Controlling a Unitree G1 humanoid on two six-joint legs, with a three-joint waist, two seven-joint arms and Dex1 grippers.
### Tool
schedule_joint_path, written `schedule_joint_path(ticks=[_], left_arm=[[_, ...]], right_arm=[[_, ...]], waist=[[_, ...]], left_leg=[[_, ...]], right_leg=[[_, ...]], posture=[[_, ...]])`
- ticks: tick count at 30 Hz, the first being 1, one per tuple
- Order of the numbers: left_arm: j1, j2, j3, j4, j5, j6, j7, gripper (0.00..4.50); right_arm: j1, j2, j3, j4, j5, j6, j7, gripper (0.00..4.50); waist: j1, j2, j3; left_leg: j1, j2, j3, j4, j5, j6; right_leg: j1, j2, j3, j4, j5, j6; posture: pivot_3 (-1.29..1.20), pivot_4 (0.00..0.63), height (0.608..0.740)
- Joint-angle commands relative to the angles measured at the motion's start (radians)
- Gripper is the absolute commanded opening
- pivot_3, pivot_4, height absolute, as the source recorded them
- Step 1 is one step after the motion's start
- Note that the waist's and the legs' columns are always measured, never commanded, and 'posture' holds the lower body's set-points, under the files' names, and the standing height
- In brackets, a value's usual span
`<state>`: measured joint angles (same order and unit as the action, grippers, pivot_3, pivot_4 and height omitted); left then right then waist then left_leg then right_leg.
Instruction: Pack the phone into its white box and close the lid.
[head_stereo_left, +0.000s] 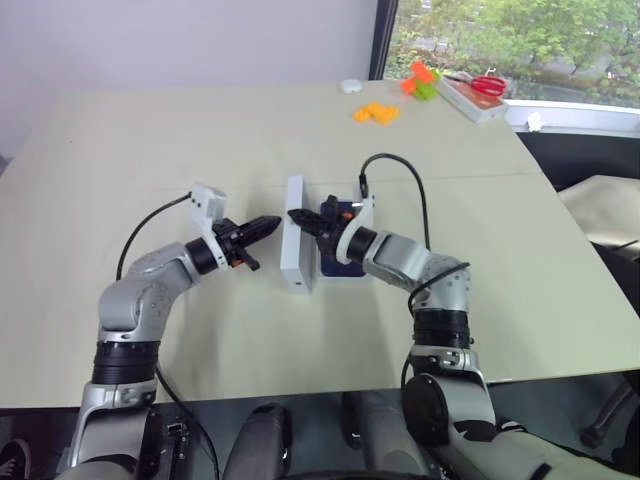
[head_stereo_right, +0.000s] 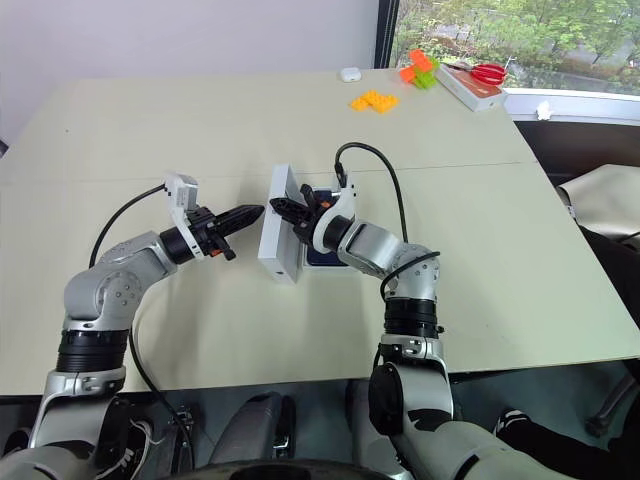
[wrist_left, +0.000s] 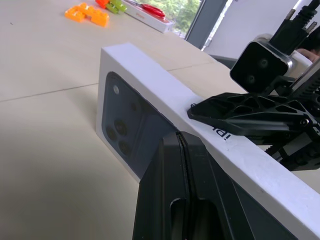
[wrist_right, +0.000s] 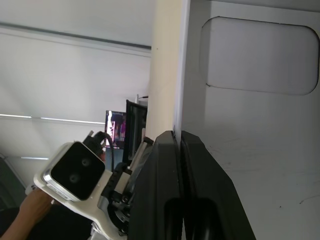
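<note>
I took the lid (head_stereo_left: 296, 247) as my landmark: it stood on its long edge on the pale table (head_stereo_left: 150, 150), roughly between my two arms. From the head cameras I saw only its white side and thin upper edge. My left wrist camera gave me what they could not, the printed dark blue phone picture with its camera cluster, framed by a white rim, on the face turned toward my left arm. My right wrist camera showed the opposite, inner side, plain white with a rounded rectangular recess. My left gripper (head_stereo_left: 268, 224) was clenched on nothing, its black fingers pressed together and its tip just beside the lid's printed face; whether it touched I could not tell. My right gripper (head_stereo_left: 300, 217) was also clenched, its tip resting over the lid's upper edge, and in the left wrist view it lay across that white edge; I could not tell if it pinched the wall. The phone (head_stereo_left: 340, 212) lay flat just beyond the lid on my right arm's side, in the white box (head_stereo_left: 334, 271), mostly hidden behind my right wrist. Far past the lid, orange blocks (head_stereo_left: 377, 113) and red scissors (head_stereo_left: 488, 84) lay near the window.
</note>
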<state>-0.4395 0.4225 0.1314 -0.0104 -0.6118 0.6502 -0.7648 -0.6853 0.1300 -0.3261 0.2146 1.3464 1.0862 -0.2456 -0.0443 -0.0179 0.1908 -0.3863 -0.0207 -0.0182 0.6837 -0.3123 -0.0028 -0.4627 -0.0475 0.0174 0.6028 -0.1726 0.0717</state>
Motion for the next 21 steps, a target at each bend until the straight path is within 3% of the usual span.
schedule_joint_path(ticks=[1,6,9,16,21], left_arm=[[-0.017,-0.018,-0.008,0.004,0.0,-0.016,0.005,0.0],[-0.019,-0.074,-0.052,0.041,0.064,-0.083,0.029,0.0],[-0.032,-0.109,-0.07,0.066,0.081,-0.108,0.036,0.0],[-0.047,-0.148,-0.08,0.093,0.099,-0.12,0.04,0.0],[-0.053,-0.157,-0.076,0.093,0.098,-0.119,0.04,0.0]], right_arm=[[-0.014,0.01,0.003,0.004,-0.005,-0.023,0.012,0.02],[0.003,0.0,0.016,-0.009,-0.016,-0.021,0.03,0.02],[0.001,-0.017,0.012,-0.003,-0.025,-0.023,0.043,0.94],[-0.021,-0.062,0.014,-0.006,-0.051,-0.019,0.069,4.39],[-0.039,-0.138,0.033,-0.047,-0.099,-0.006,0.114,4.45]], waist=[[0.0,0.0,0.0],[0.002,0.0,0.0],[0.003,0.0,0.0],[0.003,0.0,0.0],[0.002,0.0,0.0]], left_leg=[[0.0,0.0,0.0,0.0,0.0,0.0],[0.001,0.0,0.0,0.0,0.0,0.0],[0.001,0.0,0.0,0.0,0.0,0.0],[0.001,-0.001,0.0,0.0,0.0,0.0],[0.001,0.0,0.0,0.0,0.0,0.0]], right_leg=[[0.0,0.0,0.0,0.0,0.0,0.0],[0.001,0.0,0.0,0.001,0.0,0.0],[0.001,0.0,0.0,0.001,0.0,0.0],[0.001,-0.001,0.0,0.001,0.0,0.0],[0.001,0.0,0.0,0.001,0.0,0.0]], posture=[[0.0,0.15,0.74],[0.0,0.15,0.74],[0.0,0.15,0.74],[0.0,0.15,0.74],[0.0,0.15,0.74]])
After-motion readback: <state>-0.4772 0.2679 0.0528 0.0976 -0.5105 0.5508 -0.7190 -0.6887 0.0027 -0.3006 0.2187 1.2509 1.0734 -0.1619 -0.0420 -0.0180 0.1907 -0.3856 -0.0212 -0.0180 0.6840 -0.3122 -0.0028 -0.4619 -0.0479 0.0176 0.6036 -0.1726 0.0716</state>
